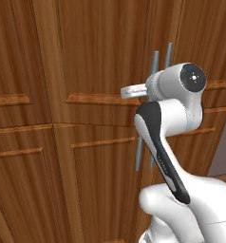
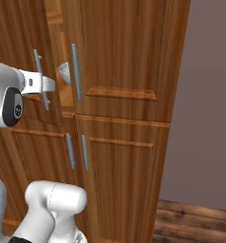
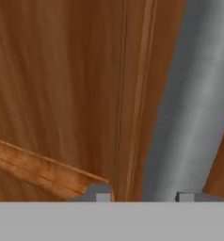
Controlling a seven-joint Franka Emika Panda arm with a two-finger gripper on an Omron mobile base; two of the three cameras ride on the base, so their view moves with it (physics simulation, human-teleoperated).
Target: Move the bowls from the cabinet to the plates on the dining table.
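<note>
Cabinet (image 1: 100, 57) of brown panelled wood stands close in front of the robot, its upper left door pulled slightly ajar so a narrow gap shows at the edge, with a pale rounded shape, perhaps a bowl (image 2: 64, 71), visible inside. End effector (image 3: 141, 195) reaches to the grey bar handle (image 3: 189, 108) of that door, fingertips set wide on either side of it, though whether they touch it cannot be told. Open room lies right of the cabinet, by a plain grey wall (image 2: 205, 95); no writing is readable.
</note>
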